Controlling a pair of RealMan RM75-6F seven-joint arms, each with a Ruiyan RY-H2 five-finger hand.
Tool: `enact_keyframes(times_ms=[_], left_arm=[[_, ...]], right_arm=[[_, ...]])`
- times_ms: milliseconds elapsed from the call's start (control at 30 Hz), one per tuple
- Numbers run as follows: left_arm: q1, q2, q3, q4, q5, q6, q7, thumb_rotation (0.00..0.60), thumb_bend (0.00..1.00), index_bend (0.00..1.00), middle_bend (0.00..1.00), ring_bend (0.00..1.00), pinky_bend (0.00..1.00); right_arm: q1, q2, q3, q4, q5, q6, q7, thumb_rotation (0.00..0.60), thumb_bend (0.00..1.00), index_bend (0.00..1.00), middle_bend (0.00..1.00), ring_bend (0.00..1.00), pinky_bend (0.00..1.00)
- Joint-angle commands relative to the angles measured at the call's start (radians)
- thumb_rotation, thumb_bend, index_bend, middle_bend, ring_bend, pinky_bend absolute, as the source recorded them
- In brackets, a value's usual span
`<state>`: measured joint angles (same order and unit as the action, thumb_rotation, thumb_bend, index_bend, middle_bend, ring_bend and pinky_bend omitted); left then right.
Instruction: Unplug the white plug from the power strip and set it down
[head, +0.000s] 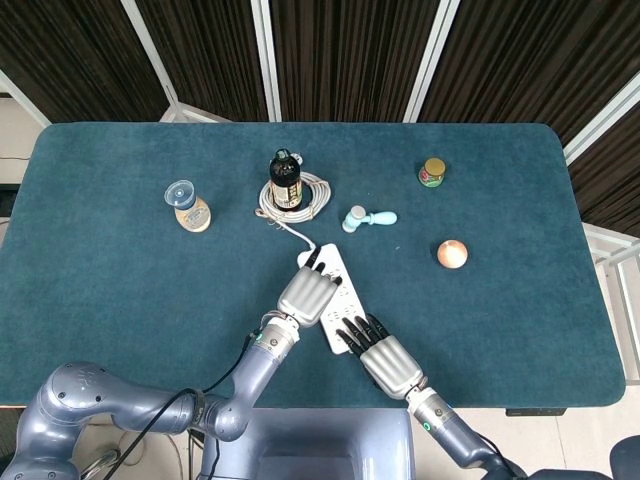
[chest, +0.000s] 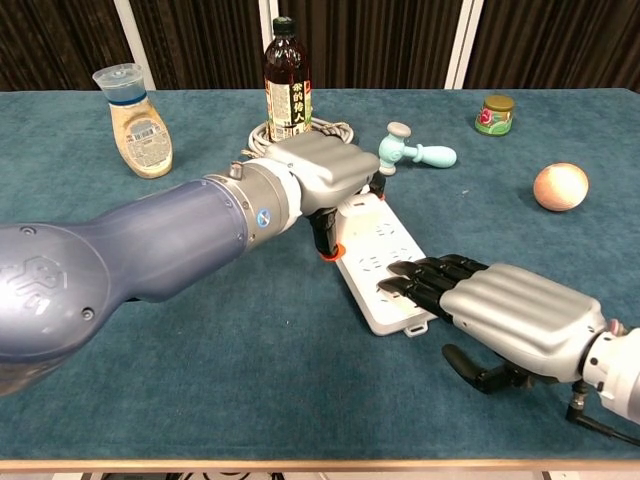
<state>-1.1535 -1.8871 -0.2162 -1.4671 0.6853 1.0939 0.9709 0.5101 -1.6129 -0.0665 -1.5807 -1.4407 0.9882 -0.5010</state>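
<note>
A white power strip lies slantwise at the middle of the table. My left hand covers its far end, fingers curled down over it and the thumb against the strip's left side. The white plug is hidden under that hand, and a white cable runs out from there to a coil. My right hand lies flat with its dark fingertips pressing the strip's near end.
A dark bottle stands inside the cable coil. A capped sauce bottle is at the left. A teal toy hammer, an orange ball and a small jar sit to the right.
</note>
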Motion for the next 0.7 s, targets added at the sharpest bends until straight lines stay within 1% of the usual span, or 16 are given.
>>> enact_keyframes(times_ms=[33,533,600,700], left_arm=[[0.000,0.000,-0.004,-0.002,0.005,0.003,-0.003,0.600,0.39,0.64,0.73,0.23,0.03],[0.002,0.002,-0.010,-0.027,0.020,0.009,-0.002,0.600,0.39,0.65,0.73,0.23,0.03],[0.003,0.005,-0.011,-0.031,0.020,0.010,-0.001,0.600,0.39,0.65,0.74,0.24,0.05],[0.005,0.009,-0.007,-0.035,0.019,0.012,0.004,0.600,0.39,0.66,0.74,0.27,0.11]], right_arm=[[-0.001,-0.001,-0.001,-0.001,-0.001,0.000,-0.001,0.600,0.71,0.00,0.00,0.00,0.00],[-0.004,-0.005,-0.005,0.000,-0.006,0.002,0.001,0.600,0.71,0.00,0.00,0.00,0.00],[-0.004,-0.004,-0.005,-0.001,-0.007,0.003,0.002,0.600,0.71,0.00,0.00,0.00,0.00],[-0.005,-0.003,-0.005,-0.003,-0.009,0.004,0.002,0.600,0.71,0.00,0.00,0.00,0.00]])
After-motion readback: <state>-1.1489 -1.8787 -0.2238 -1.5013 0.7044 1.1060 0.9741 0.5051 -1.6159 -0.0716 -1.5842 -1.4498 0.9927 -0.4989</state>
